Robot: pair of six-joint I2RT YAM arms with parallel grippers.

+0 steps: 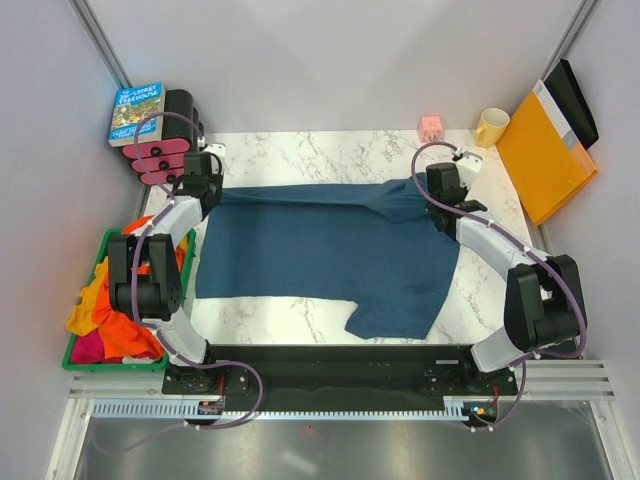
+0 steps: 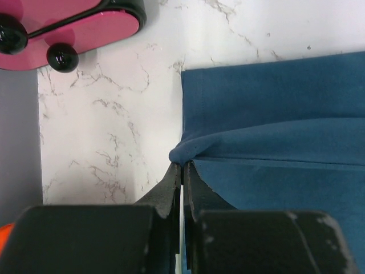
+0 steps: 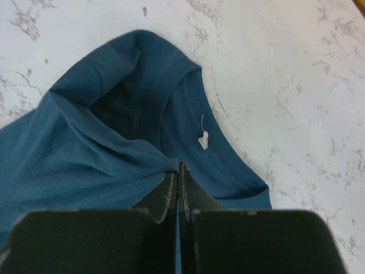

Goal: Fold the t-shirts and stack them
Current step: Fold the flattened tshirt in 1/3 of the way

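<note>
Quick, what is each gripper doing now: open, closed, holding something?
Left gripper: closed on the edge of the blue t-shirt.
Right gripper: closed on the same t-shirt, near its collar.

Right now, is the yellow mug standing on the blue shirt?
No: the yellow mug stands by the far right corner, well apart from the blue t-shirt spread out in the middle.
</note>
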